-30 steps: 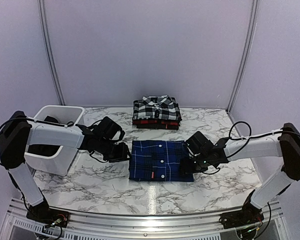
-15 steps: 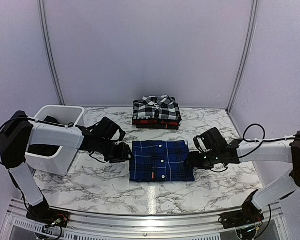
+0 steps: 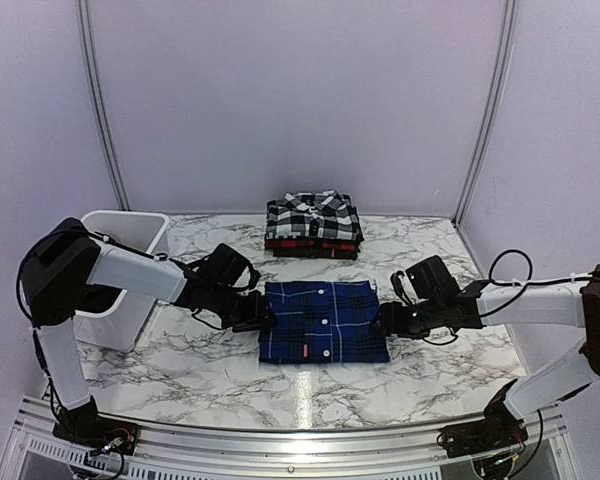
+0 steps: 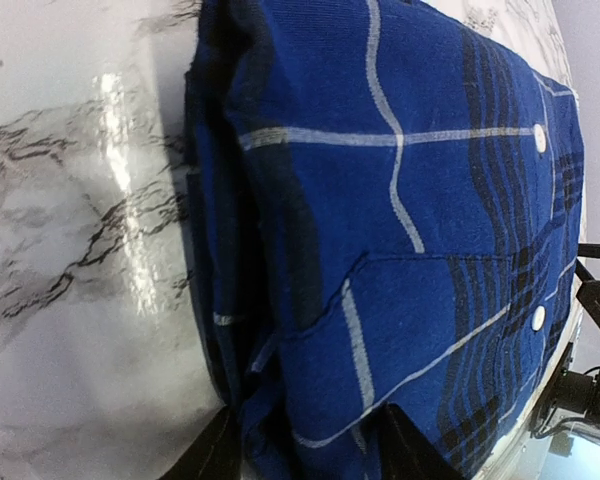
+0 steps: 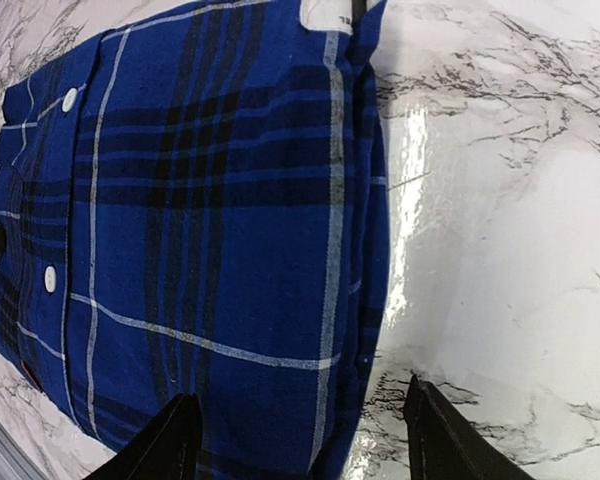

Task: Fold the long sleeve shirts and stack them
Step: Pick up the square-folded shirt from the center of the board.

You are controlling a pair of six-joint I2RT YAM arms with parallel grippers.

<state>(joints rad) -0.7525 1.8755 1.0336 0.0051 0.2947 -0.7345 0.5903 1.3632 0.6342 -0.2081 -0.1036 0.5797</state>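
A folded royal blue plaid shirt (image 3: 323, 320) lies flat mid-table, buttons up. My left gripper (image 3: 259, 312) is at its left edge and my right gripper (image 3: 382, 320) at its right edge, both low on the table. In the left wrist view the gripper (image 4: 305, 452) is open, and the blue shirt (image 4: 380, 220) has its thick folded edge between the fingertips (image 4: 405, 448). In the right wrist view the gripper (image 5: 300, 440) is open astride the blue shirt (image 5: 200, 230) at its edge, one finger over the cloth, the other over bare marble. A black-and-white check shirt (image 3: 313, 216) lies folded on a red-and-black one (image 3: 313, 245) at the back.
A white plastic tub (image 3: 130, 232) stands at the left, behind my left arm. The marble table (image 3: 430, 250) ends in a metal rail (image 3: 300, 440) at the near edge. Pale walls close the back and sides.
Both grippers have stayed at the blue shirt's side edges. The right arm has shifted only slightly. The shirt itself has stayed in place.
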